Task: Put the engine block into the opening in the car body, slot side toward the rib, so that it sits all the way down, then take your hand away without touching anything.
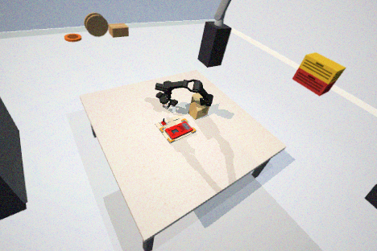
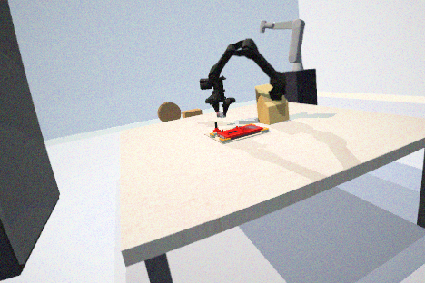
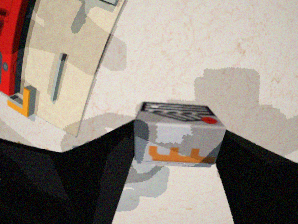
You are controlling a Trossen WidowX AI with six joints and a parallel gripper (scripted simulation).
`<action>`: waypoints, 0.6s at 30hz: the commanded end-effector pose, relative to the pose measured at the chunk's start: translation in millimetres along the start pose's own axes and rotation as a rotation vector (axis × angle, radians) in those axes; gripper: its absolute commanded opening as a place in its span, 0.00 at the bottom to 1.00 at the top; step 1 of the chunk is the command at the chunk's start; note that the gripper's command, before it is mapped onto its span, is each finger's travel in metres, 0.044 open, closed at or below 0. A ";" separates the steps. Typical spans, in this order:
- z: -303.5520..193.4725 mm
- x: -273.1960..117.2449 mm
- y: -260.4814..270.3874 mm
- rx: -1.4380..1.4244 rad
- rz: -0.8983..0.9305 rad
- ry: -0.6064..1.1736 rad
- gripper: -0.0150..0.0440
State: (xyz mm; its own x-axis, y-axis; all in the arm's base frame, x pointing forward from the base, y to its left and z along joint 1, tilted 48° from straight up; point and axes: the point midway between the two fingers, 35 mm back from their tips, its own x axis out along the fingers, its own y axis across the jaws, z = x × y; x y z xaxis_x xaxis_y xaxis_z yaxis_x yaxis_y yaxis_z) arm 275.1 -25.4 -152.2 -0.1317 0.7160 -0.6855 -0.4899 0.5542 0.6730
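Observation:
The engine block [image 3: 177,137] [image 2: 221,114] is a small grey box with a black-striped top, a red dot and an orange comb-shaped mark on the side facing the wrist camera. My gripper [image 3: 174,128] [image 2: 221,113] is shut on it and holds it above the table, beside the board. The red car body [image 1: 180,129] [image 2: 241,133] [image 3: 14,37] lies flat on the board, with a dark opening towards its left end in the top view. The rib inside the opening is too small to make out. Which side of the block has the slot is unclear.
The cream board [image 3: 82,85] has orange corner brackets [image 3: 29,107] around the body and a thin grey bar [image 3: 59,77]. A black upright piece on a red base [image 1: 163,121] [image 2: 215,127] stands at the board's corner. A wooden block [image 1: 197,112] [image 2: 274,114] is by the arm's base.

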 end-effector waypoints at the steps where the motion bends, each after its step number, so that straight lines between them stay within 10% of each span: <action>1: 1.6 -14.1 -1.2 -0.013 -0.005 0.002 0.25; 18: -1.9 -66.8 4.4 -0.030 0.014 0.005 0.25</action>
State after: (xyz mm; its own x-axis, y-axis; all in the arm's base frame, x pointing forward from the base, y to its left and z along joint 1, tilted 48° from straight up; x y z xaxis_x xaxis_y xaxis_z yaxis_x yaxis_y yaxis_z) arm 278.6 -63.7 -112.5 -0.1438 0.7239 -0.6748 -0.5023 0.5341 0.6800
